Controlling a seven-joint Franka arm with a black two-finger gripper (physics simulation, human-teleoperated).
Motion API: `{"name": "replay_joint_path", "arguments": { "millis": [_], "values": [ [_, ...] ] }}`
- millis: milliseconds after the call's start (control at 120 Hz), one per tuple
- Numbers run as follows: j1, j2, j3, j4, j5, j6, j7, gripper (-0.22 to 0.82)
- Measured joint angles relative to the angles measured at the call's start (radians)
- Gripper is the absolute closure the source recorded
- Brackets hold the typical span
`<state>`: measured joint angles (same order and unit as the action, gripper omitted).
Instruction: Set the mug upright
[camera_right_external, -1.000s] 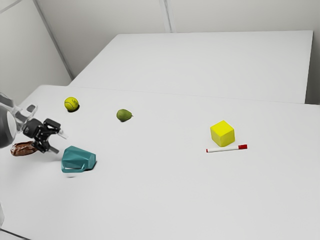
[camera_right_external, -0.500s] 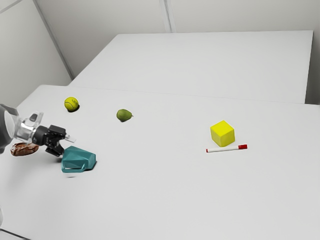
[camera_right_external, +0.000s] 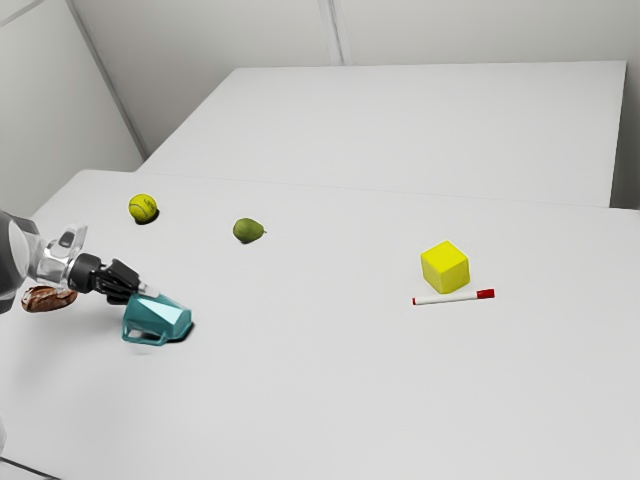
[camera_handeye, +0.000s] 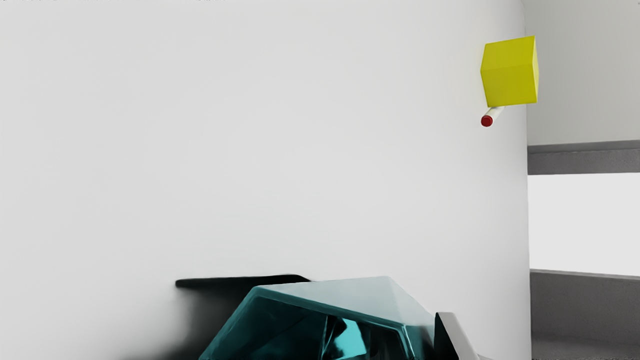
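The teal mug (camera_right_external: 158, 316) lies on its side on the table at the exterior view's left, with its mouth toward my hand and its handle low on the near side. My gripper (camera_right_external: 151, 292) is at the mouth's upper edge, shut on the mug's wall. From the wrist, the mug (camera_handeye: 345, 300) appears with its dark hollow facing the camera. One finger of the gripper (camera_handeye: 425, 334) stands against the outside of the wall; the other is hidden in or behind the mug.
A brown object (camera_right_external: 48, 298) lies beneath the arm. Beyond the mug are a tennis ball (camera_right_external: 143, 208) and a green pear (camera_right_external: 247, 230). A yellow cube (camera_right_external: 445, 267) and a red-capped marker (camera_right_external: 452, 297) lie farther along the white table (camera_right_external: 330, 400).
The hand has come forward to the mug, and the fingers, apart before, have drawn together on its wall. The mug has rolled or tilted slightly; its upper side now looks brighter.
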<state>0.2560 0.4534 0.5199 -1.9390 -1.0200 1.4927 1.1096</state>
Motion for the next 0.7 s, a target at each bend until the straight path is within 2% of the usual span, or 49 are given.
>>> {"name": "replay_joint_path", "arguments": {
  "millis": [158,292,417,492,583,700],
  "values": [
    [-0.008,-0.018,0.0,0.005,-0.001,0.001,0.02,0.76],
    [-0.04,-0.114,-0.002,0.035,0.004,-0.019,0.017,0.77],
    [-0.101,-0.181,-0.072,0.089,0.04,-0.008,-0.005,0.78],
    [-0.188,-0.2,-0.123,0.132,0.166,0.051,-0.022,0.78],
    [-0.308,-0.213,-0.16,0.148,0.373,0.181,-0.046,0.79],
    [-0.387,-0.245,-0.211,0.124,0.61,0.347,-0.099,0.79]
  ]
}}
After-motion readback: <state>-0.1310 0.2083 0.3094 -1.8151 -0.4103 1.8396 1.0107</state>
